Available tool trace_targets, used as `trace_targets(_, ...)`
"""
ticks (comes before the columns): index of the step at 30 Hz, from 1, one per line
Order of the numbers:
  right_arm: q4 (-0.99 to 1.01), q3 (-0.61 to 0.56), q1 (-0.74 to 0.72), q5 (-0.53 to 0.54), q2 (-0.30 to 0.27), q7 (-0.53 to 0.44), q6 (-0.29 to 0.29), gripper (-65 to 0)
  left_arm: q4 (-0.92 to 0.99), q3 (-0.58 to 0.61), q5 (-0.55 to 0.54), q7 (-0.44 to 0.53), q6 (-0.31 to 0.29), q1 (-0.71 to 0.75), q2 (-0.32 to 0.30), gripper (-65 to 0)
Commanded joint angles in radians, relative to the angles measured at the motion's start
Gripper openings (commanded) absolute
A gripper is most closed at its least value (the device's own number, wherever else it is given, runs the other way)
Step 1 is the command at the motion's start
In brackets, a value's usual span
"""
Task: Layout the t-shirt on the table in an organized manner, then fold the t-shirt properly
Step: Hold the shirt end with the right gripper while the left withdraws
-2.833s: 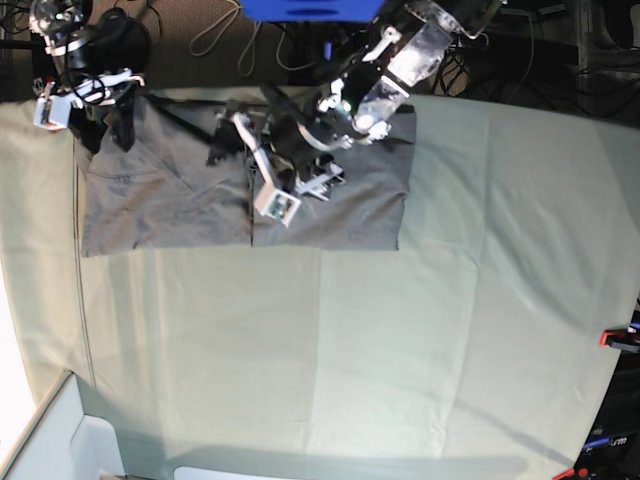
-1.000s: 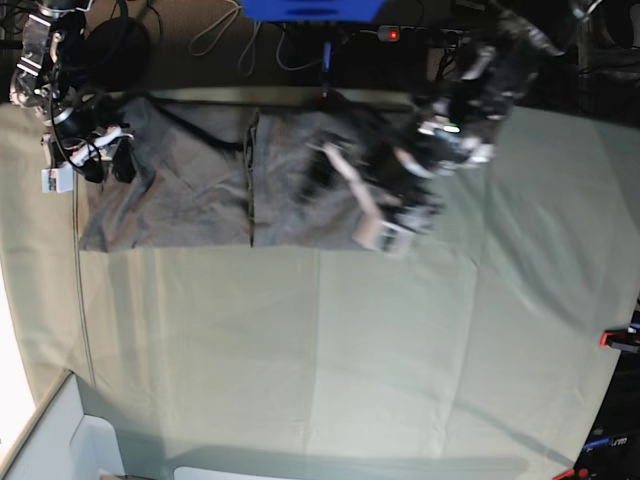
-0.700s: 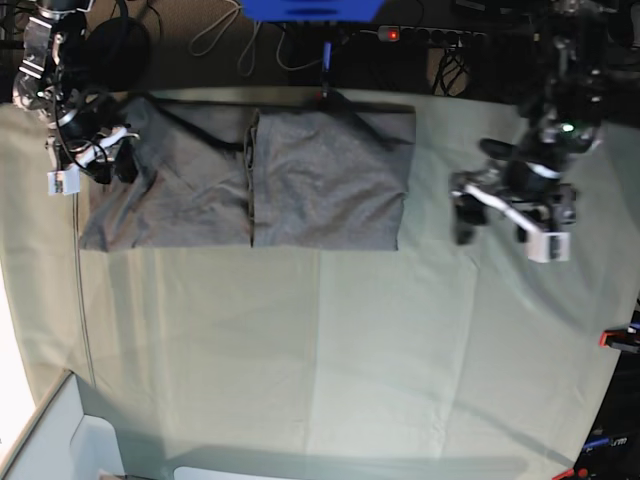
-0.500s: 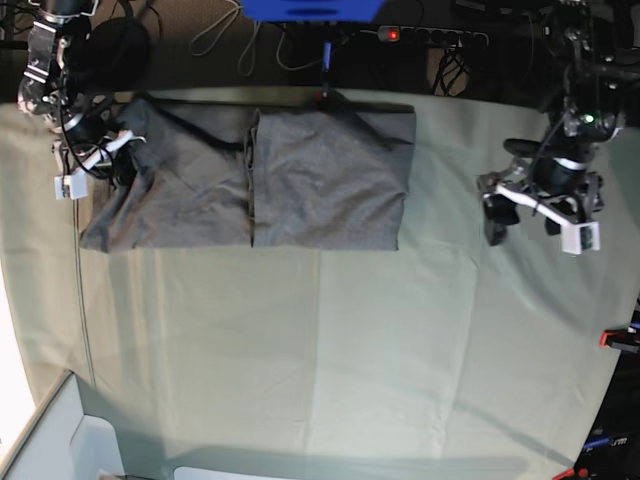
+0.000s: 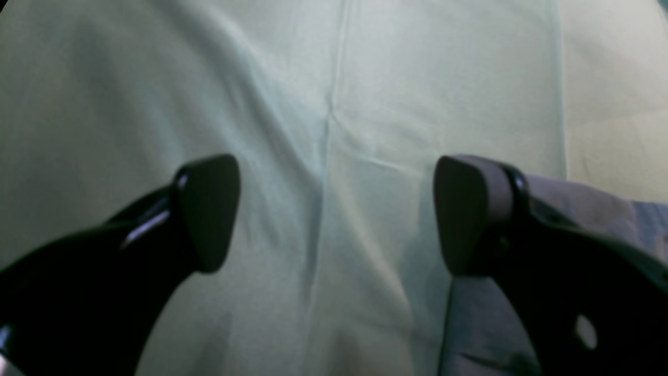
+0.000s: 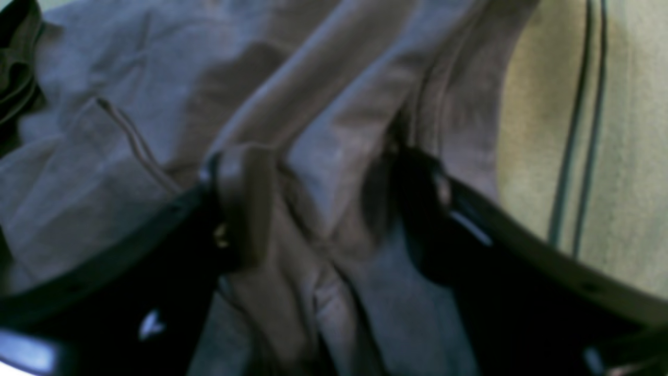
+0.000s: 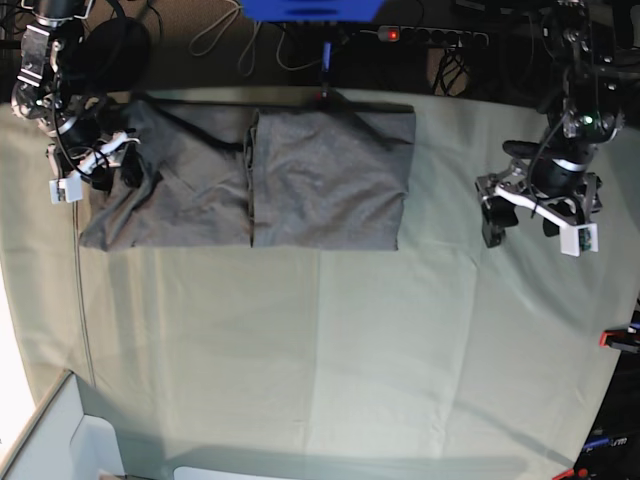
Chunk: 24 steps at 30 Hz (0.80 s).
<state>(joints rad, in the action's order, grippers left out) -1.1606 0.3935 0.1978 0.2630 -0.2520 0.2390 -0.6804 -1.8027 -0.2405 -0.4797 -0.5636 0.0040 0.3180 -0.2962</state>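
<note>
The grey t-shirt (image 7: 250, 180) lies folded into a flat rectangle at the far left of the table (image 7: 350, 350). A vertical fold line runs down its middle. My right gripper (image 7: 115, 172) is at the shirt's left end. In the right wrist view this gripper (image 6: 329, 209) is open, its fingers straddling a raised ridge of the t-shirt (image 6: 130, 78). My left gripper (image 7: 520, 222) hovers over bare cloth, well right of the shirt. In the left wrist view it (image 5: 334, 209) is open with nothing between the fingers. The shirt's edge (image 5: 584, 203) shows behind the right finger.
A pair of thin dark stripes (image 7: 78, 300) runs down the cloth's left side and also shows as stripes in the right wrist view. A red clamp (image 7: 615, 338) grips the right edge. A white bin (image 7: 60, 440) stands at the near left corner. Cables and a blue object (image 7: 310, 8) lie beyond the far edge.
My left arm has swung off the shirt to the right and now hovers open over bare cloth. My right gripper has shifted slightly at the shirt's left end.
</note>
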Motion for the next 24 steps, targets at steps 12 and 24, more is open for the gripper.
trace_targets(12,-0.003,0.109,-0.041,-0.009,-0.022,0.013,-0.018,-22.8,-0.015,-0.006,-0.003,0.024,-0.002,-0.001,-0.008,-8.3)
trace_targets(24,0.175,0.104,-0.083,-0.009,-0.063,0.004,0.038,-22.8,-0.015,-0.004,-0.003,0.024,-0.002,0.000,-0.008,-8.3)
